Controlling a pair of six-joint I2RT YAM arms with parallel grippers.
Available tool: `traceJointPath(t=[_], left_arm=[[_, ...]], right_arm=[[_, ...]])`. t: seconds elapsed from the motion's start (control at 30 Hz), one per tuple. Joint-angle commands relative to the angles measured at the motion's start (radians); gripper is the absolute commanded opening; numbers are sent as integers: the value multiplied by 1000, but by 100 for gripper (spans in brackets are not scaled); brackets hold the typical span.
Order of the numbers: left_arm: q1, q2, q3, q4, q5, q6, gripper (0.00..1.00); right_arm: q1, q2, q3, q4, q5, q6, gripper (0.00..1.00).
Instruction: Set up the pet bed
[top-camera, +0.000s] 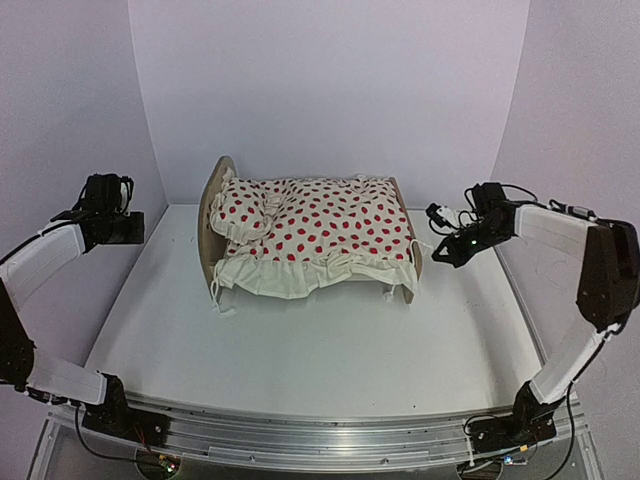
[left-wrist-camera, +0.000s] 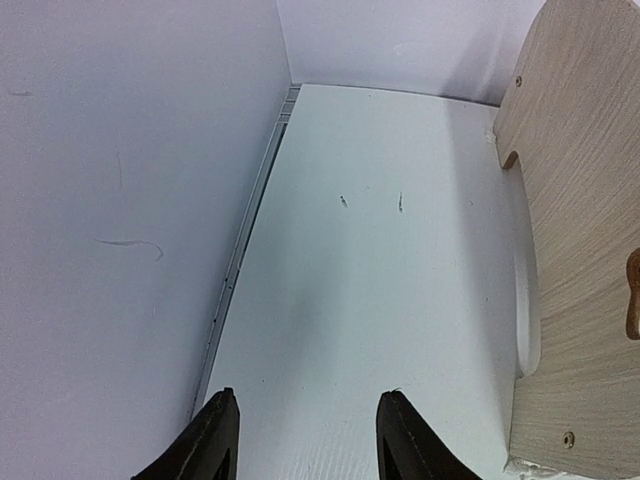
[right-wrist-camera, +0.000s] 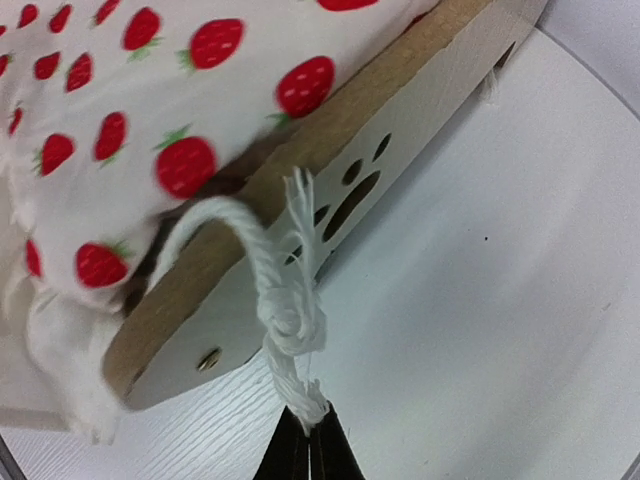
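Near side of the pet bed (top-camera: 208, 230): bare white tabletop (top-camera: 300, 350). Well off the bed's head end, the left pincer (left-wrist-camera: 305, 445) hangs with its fingers apart and nothing between them. Its view cuts off most of the headboard (left-wrist-camera: 580, 250). At the bed's foot end, the right pincer (right-wrist-camera: 310, 435) is closed on the frayed tip of a white cord (right-wrist-camera: 285, 320), which loops over the paw-cutout footboard (right-wrist-camera: 420, 110). The cord's other end is hidden under the red-dotted duvet (top-camera: 330, 225). The bed stands toward the tabletop's back, its mattress covered from sight.
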Motion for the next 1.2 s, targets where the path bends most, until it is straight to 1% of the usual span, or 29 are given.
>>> traceJointPath(t=[0.0,0.13,0.2,0.23,0.3,0.4,0.43,0.47,0.5,0.53,0.6,0.63,0.7,0.73,0.83,0.9,1.0,1.03,1.07,1.17], left_arm=[[6,9,10,43,15,14,48],[6,23,0,62,21,9,48],[6,21,-17,76,49,5,48],[6,20,-31,84,69,1,48],[6,17,-57,100,114,-6,48],[6,11,-114,155,186,-9,50],[6,4,-133,185,211,-10,51],[6,-4,-153,216,241,-12,53],[6,-11,-180,258,262,-12,55],[6,-17,-197,289,285,-14,56],[6,-25,-227,348,323,-22,63],[6,-24,-238,373,336,-29,66],[6,-26,-259,398,367,-39,74],[6,-30,-274,437,386,-40,80],[5,-47,-371,552,430,-42,95],[6,-57,-445,640,462,-12,98],[6,-78,-544,758,459,-2,99],[6,-83,-571,789,446,-19,99],[6,-90,-587,810,428,-33,99],[6,-102,-655,899,374,-75,100]], right_arm=[[80,-268,-161,-27,28,40,0],[197,-387,-304,-84,27,151,0],[267,-391,-360,-136,25,236,0],[280,-381,-375,-163,10,281,0],[288,-339,-400,-204,-68,347,0],[290,-241,-342,-321,-158,371,0],[290,-209,-312,-351,-145,369,4],[290,-174,-280,-379,-118,372,11],[289,-150,-257,-408,-100,371,21],[288,-129,-239,-440,-98,365,42],[287,-118,-204,-499,-86,361,92],[285,-132,-199,-516,-77,366,97],[269,-185,-199,-529,-72,385,98],[248,-221,-198,-529,-91,398,98],[153,-331,-170,-538,-223,414,98],[79,-381,-134,-555,-281,410,98],[-37,-418,-75,-587,-271,398,98],[-68,-421,-57,-587,-257,396,98],[-92,-421,-44,-571,-185,407,98],[-133,-410,-60,-433,89,476,98]])
